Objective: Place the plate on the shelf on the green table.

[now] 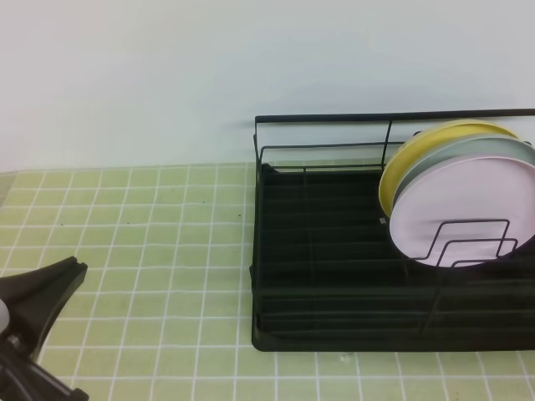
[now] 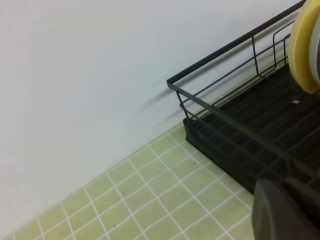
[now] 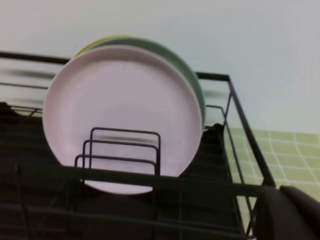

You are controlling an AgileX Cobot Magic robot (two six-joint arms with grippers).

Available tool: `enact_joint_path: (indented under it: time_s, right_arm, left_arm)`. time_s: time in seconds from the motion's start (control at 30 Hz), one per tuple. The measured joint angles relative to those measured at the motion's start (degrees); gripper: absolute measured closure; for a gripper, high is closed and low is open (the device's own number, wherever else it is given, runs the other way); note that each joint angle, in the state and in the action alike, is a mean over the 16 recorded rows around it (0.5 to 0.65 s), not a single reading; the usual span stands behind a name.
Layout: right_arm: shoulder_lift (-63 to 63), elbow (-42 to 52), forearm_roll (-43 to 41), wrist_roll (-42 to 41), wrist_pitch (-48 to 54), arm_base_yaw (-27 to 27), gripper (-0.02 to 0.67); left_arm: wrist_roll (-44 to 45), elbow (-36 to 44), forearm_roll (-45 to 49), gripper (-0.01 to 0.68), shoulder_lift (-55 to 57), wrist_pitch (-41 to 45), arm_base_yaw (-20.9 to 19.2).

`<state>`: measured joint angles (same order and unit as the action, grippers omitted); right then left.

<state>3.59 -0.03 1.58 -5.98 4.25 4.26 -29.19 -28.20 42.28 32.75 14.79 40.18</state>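
The pale pink plate point(image 1: 468, 205) point(image 3: 125, 110) stands on edge among the wire dividers at the right end of the black shelf point(image 1: 318, 276) point(image 3: 235, 110), which sits on the green table point(image 1: 150, 251). Nothing grips the plate. My left gripper point(image 1: 50, 288) shows as a dark shape at the lower left of the high view, well away from the shelf, open and holding nothing. Only a dark finger part of my right gripper point(image 3: 290, 212) shows, low at the corner of its wrist view in front of the shelf's rail; it is open and empty.
Directly behind the pink plate stand a pale blue-green plate point(image 1: 493, 150) and a yellow plate point(image 1: 418, 150) point(image 2: 302, 45). The left part of the shelf point(image 2: 250, 125) holds no dishes. A white wall rises behind the table.
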Motion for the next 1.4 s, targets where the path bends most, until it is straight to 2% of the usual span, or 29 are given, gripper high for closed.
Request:
enact_joint_path:
  time_s: [0.47, 1.1, 1.27, 1.4]
  right_arm:
    - [-4.08, -0.01, -0.39, 3.17, 13.98, -1.84, 0.650]
    - [-3.98, -0.01, -0.48, 3.67, 14.48, -1.82, 0.650]
    - [-4.06, -0.01, -0.48, 3.67, 14.52, -1.84, 0.650]
    - [-4.06, -0.01, -0.49, 3.67, 14.54, -1.84, 0.650]
  left_arm:
    - [0.00, 0.00, 0.00, 0.673, 0.00, 0.14, 0.00]
    - [0.50, 0.00, 0.83, 0.673, 0.02, 0.02, 0.00]
    - [5.55, 0.00, -3.40, 0.673, -0.18, -0.11, -0.98]
    - [12.12, 0.12, -10.52, 0.673, -0.73, -2.84, -3.89]
